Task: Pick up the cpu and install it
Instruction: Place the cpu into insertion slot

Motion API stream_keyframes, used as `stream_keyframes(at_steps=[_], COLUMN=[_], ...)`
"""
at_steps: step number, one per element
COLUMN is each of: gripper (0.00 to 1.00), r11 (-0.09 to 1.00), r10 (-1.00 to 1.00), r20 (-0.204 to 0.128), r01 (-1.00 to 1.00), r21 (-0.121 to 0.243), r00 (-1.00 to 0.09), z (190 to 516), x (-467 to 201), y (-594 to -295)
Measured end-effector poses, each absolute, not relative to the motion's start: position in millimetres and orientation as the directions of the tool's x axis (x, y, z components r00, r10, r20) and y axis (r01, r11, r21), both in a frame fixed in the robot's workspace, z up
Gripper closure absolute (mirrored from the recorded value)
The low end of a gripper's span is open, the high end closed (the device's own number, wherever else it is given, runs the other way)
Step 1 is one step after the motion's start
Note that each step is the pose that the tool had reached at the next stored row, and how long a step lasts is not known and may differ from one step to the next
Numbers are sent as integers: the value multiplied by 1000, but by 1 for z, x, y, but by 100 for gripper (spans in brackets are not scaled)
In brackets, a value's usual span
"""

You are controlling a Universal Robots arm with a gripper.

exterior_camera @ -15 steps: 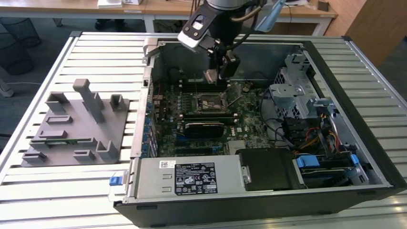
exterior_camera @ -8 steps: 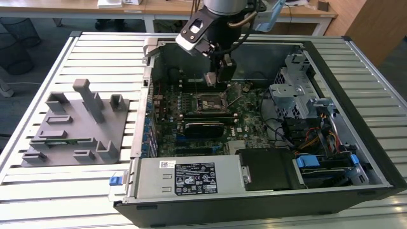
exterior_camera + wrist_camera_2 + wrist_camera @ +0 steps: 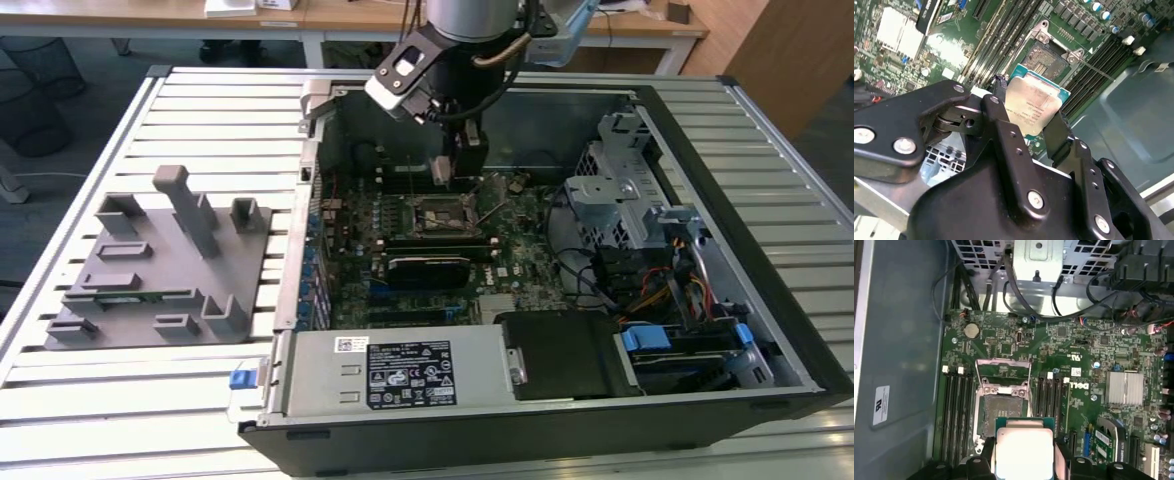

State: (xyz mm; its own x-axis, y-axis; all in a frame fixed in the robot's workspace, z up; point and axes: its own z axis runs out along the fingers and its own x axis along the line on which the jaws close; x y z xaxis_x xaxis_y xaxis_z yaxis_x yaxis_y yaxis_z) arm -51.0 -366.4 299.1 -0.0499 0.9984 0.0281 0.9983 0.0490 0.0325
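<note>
While the black gripper (image 3: 1029,114) clamps the square silver-topped cpu (image 3: 1035,102), it hovers near the open metal socket (image 3: 1003,410) on the green motherboard (image 3: 1079,340).

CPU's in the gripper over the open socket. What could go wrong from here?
1. The black gripper holds the small silver-grey square cpu only by its edges; a slip could drop it onto the open socket on the green motherboard.
2. In the first wrist view the cpu looks offset from the socket; lowering like that might jam a corner.
</note>
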Motion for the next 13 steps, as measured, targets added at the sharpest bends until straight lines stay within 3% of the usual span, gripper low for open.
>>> stream_keyframes(at_steps=[13], gripper=[46], r11=[49], r10=[998], r20=[31], r01=[998], r21=[33], r00=[-50], z=[287], x=[-51], y=[-358])
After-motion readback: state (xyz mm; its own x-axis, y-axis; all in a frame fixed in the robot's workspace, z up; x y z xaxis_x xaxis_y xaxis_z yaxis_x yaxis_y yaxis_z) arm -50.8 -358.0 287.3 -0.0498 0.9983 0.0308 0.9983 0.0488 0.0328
